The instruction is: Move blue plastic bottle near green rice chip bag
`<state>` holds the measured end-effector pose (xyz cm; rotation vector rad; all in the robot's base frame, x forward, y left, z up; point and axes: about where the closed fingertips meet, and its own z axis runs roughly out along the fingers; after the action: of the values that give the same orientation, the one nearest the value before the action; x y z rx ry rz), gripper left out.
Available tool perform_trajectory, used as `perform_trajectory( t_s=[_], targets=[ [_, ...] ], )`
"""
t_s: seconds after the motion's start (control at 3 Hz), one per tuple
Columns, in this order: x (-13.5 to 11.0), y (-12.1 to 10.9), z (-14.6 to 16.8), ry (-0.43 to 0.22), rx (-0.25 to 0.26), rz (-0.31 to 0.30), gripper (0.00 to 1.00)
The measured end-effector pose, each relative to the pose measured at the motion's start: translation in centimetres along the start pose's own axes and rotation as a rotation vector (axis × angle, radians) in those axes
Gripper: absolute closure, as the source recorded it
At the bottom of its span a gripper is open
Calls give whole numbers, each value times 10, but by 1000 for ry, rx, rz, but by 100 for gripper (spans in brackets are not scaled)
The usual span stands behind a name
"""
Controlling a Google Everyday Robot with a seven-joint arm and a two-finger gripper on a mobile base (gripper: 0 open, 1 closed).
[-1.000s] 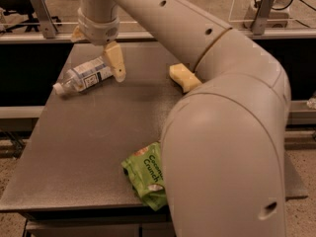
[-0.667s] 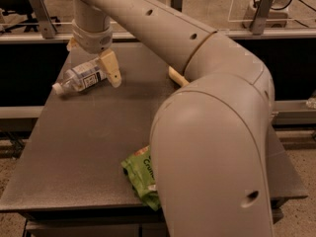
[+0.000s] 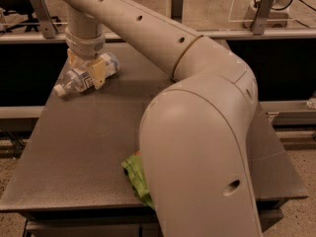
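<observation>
At far-left of table (image 3: 74,147), gripper (image 3: 85,65) jaws spread astride lying bottle (image 3: 75,81); prob. light, slick, squashy, so grip mid-body.

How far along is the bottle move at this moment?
Done: the approach. The gripper sits over the blue plastic bottle, which lies on its side at the table's far left. In hand: taking hold of it. Left: the whole carry. The green rice chip bag is at the near edge, partly behind the arm, well apart from the bottle.
</observation>
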<state>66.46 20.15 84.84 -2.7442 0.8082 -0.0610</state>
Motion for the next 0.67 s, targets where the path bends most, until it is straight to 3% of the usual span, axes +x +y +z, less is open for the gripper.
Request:
perform_trajectory(
  t_s=[0.33, 0.67],
  targets=[
    [-4, 0, 5, -4, -19, -23, 64],
    [10, 5, -14, 6, 13, 16, 88]
  ],
)
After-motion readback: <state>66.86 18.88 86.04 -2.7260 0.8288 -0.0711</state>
